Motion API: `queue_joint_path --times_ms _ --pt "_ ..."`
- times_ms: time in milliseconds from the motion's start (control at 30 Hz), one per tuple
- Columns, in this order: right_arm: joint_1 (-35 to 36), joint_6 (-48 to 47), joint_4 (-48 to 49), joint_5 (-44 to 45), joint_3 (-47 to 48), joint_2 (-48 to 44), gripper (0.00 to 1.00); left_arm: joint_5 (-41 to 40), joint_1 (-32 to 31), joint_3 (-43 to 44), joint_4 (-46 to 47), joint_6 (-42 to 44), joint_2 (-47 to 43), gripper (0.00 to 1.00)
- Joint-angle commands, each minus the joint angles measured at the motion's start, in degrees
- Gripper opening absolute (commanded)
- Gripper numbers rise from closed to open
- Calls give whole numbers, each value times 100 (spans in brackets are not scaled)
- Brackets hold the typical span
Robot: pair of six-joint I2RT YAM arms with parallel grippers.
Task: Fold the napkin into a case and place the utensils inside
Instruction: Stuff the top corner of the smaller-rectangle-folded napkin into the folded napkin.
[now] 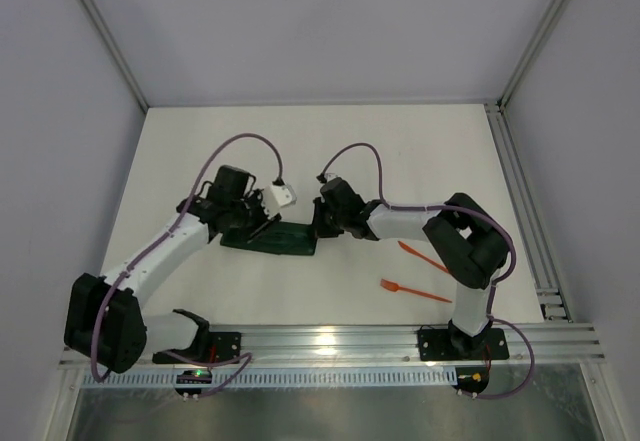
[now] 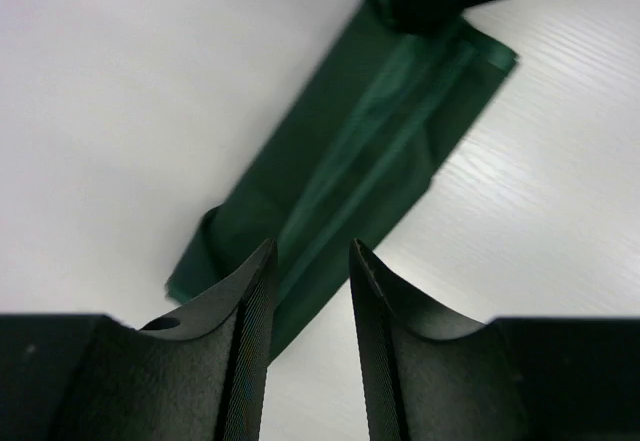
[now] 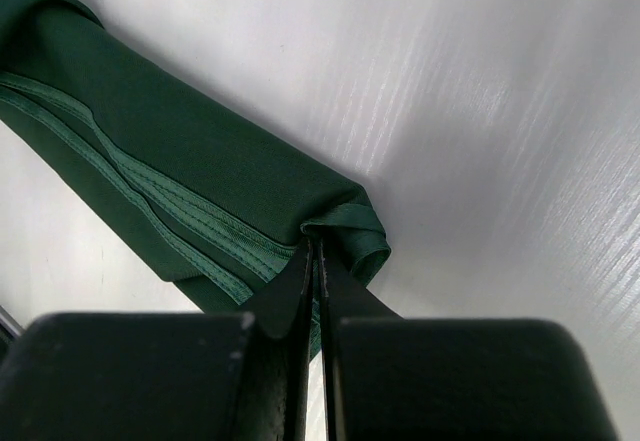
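The dark green napkin (image 1: 287, 240) lies in the middle of the table, folded into a narrow oblong case. My right gripper (image 1: 318, 229) is shut on the cloth fold at its right end (image 3: 340, 223), the jaws (image 3: 315, 246) pressed together. My left gripper (image 1: 256, 229) hovers over the left end. Its jaws (image 2: 312, 251) stand apart with nothing between them, and the napkin (image 2: 370, 151) stretches away beneath. Two orange utensils rest on the table right of the napkin, a fork (image 1: 412, 290) and another piece (image 1: 422, 255), partly hidden by the right arm.
A metal rail (image 1: 330, 339) runs along the near edge with both arm bases on it. A slotted rail (image 1: 520, 201) borders the right side. Grey walls close the back and sides. Bare white tabletop (image 1: 320, 151) lies behind the arms.
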Motion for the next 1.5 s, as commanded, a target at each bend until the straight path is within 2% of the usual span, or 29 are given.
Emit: queue_joint_path --times_ms 0,67,100,233,333,467,533,867,1167,1200,1400,1467 --pt "27 -140 64 -15 36 9 4 -520 -830 -554 59 488 301 39" --pt "27 -175 47 -41 45 0 4 -880 -1148 -643 489 645 443 44" --pt "27 -184 47 -59 54 9 4 -1004 -1428 -670 631 690 513 44" --pt "27 -184 12 -103 63 27 4 -1225 -1817 -740 1115 866 724 43" --pt "27 -158 12 -112 45 35 4 -1322 -1888 -714 1168 928 926 42" --pt "27 -202 -24 -121 106 27 4 -1384 -1888 -766 1028 954 1164 31" --pt "27 -246 -85 -121 150 27 4 -1349 -1897 -810 914 989 1164 29" --pt "27 -299 -147 -164 230 53 4 -1146 -1888 -899 544 1024 839 31" --pt "27 -316 -164 -200 238 44 4 -1304 -1888 -907 746 998 1383 30" --pt "27 -325 -182 -200 256 36 4 -1339 -1888 -899 807 963 1419 29" --pt "45 -299 -261 -384 282 -96 4 -1392 -1897 -784 992 718 1630 3" --pt "71 -299 -261 -419 265 -166 4 -1384 -1888 -732 1027 647 1700 0"
